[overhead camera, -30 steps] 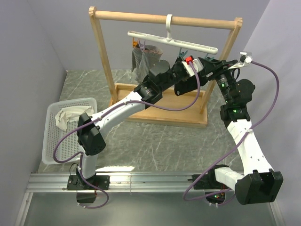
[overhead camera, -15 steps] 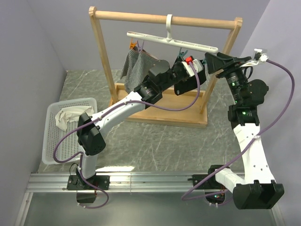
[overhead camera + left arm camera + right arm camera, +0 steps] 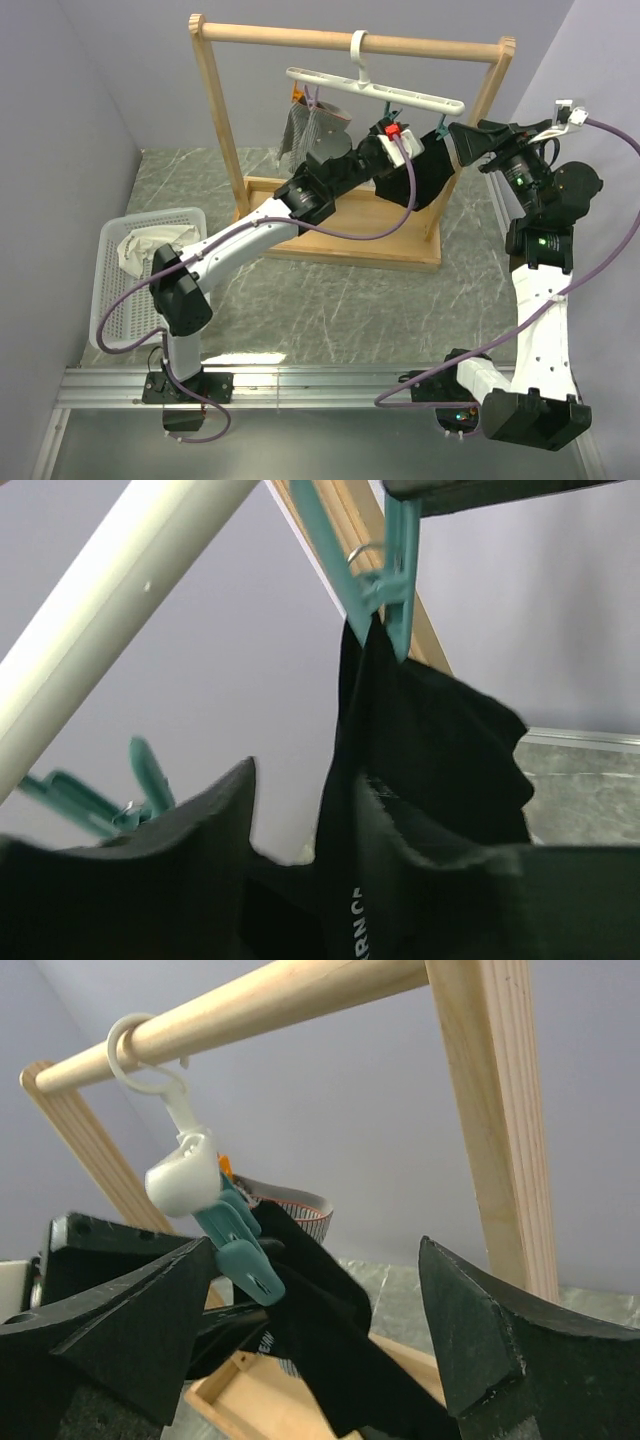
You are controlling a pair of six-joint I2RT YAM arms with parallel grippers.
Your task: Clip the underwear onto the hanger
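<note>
Grey wall (image 3: 70, 100) behind, the underwear (image 3: 432, 175) hangs by two teal clips on the hanger (image 3: 375, 88)'s right half. The left gripper (image 3: 305, 780) is letting go of it, while the right gripper (image 3: 318, 1245) is released. A hard tug may unclip it.

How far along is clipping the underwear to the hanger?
Done: both sides of the underwear hang pinched in teal clips on the hanger. In hand: the left gripper is letting go of the underwear; the right gripper is open nearby. Left: back the grippers away.
</note>
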